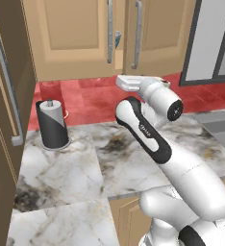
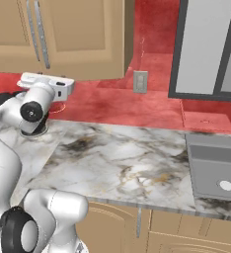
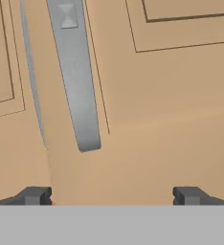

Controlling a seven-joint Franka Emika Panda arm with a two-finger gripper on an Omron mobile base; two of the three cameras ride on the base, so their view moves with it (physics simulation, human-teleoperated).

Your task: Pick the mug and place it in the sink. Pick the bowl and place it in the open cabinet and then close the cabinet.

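- My jaws (image 3: 111,195) stand wide apart with nothing between them, up close against the cabinet (image 1: 76,38); its doors look shut or nearly so.
- The cabinet hangs above the marble surface (image 2: 127,163); I judge its door stiff, light on its hinges, hard to damage.
- The silver bar handle (image 3: 75,76) is smooth and likely slippery; I would push flat on the panel beside it.

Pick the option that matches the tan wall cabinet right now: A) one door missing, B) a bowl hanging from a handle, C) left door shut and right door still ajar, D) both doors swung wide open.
C: in the left base view the cabinet shows the left panelled door closed and the right one still ajar, with a gap between their silver bar handles.
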